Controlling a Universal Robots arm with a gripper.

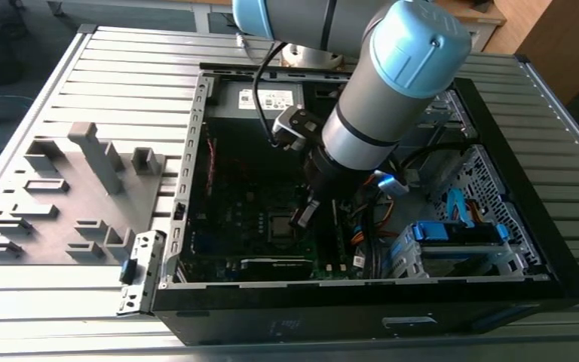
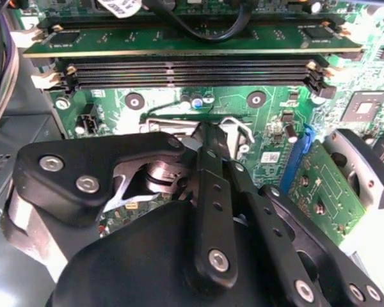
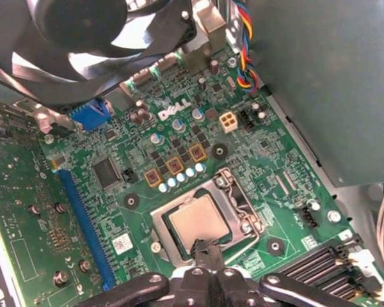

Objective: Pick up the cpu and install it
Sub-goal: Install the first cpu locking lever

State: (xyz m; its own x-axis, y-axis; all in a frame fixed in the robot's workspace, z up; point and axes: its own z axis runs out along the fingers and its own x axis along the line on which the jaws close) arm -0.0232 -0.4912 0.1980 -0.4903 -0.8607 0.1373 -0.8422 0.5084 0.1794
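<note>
Silver-grey cpu [image 3: 197,224] is already lying flat in the socket [image 3: 233,192] on the motherboard [image 3: 179,160], inside the open case [image 1: 531,249] on the slatted metal surface [image 1: 118,83]. In the first wrist view the gripper [image 3: 198,248] sits right at the chip's near edge, fingers pressed together into one narrow dark tip that touches or just overhangs that edge; nothing is clamped between them. Second wrist view agrees: the fingers [image 2: 212,166] run as a single closed bar down toward the socket frame, with the retention lever [image 2: 240,131] just beyond. So the chip lies directly under and slightly ahead of the fingertip, square to the socket, no long axis to speak of. Exterior view has the arm [image 1: 380,105] reaching straight down into the middle of the case, tip over the socket area [image 1: 284,224]. My read: placement looks done or nearly so, and the tip is nudging or checking the seat. Can't tell whether the chip is fully seated or whether the load plate is open. RAM slots [image 2: 192,71] and the grey part tray [image 1: 68,196] are well clear.
</note>
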